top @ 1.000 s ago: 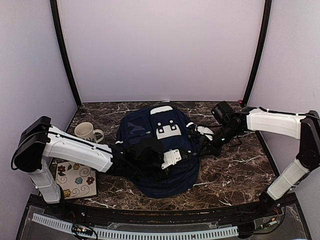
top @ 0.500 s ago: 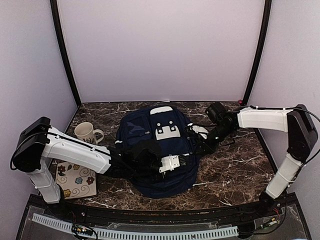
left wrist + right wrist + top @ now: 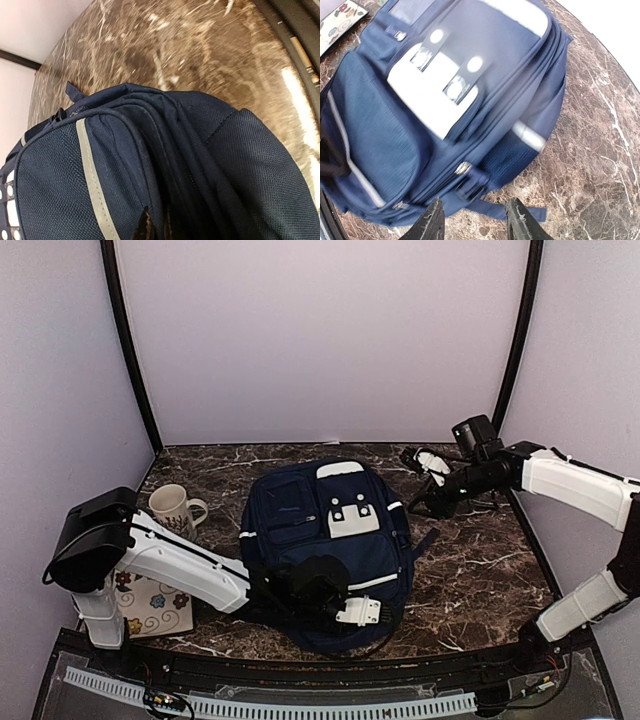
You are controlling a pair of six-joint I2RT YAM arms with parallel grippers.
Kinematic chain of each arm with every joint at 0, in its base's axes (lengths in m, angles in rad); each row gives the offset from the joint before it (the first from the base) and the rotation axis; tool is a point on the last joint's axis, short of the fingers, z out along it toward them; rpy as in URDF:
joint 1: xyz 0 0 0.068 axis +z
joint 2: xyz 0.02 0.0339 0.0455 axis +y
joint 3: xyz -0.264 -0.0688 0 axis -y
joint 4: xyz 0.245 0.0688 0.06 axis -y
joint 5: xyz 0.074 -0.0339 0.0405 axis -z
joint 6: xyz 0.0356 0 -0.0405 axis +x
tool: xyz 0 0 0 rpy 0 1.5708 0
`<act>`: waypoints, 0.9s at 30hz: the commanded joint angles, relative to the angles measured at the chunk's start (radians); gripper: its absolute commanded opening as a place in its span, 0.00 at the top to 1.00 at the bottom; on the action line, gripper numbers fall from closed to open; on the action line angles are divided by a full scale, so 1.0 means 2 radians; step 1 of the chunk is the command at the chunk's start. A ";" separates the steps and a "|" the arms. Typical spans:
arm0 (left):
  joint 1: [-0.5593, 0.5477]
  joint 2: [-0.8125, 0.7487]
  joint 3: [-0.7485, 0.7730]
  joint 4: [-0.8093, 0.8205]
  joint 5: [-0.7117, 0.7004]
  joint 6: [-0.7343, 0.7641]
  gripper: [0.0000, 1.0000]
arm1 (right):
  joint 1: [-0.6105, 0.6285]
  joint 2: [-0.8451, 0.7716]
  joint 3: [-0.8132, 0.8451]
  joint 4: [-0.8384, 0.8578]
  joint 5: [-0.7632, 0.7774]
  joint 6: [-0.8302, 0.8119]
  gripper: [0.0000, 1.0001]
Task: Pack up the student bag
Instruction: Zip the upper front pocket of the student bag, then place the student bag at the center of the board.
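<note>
Your left gripper sits at the student bag's near end, grip unclear; your right gripper hangs spread and empty off its far-right corner.

One each: bag, mug, probable notebook

Backpack lies flat mid-table, front up, white patch toward the far end. Left gripper sits low on the bag's near end, fingertips hidden against the fabric. Right gripper hangs just beside the bag's far right corner, contact unclear. Mug stands upright left of the bag. Flowered pad lies near-left, partly under the left arm.
</note>
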 commanded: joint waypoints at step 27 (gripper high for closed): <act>0.052 -0.284 -0.005 -0.136 -0.073 -0.050 0.25 | -0.096 -0.073 0.127 0.071 0.120 0.136 0.01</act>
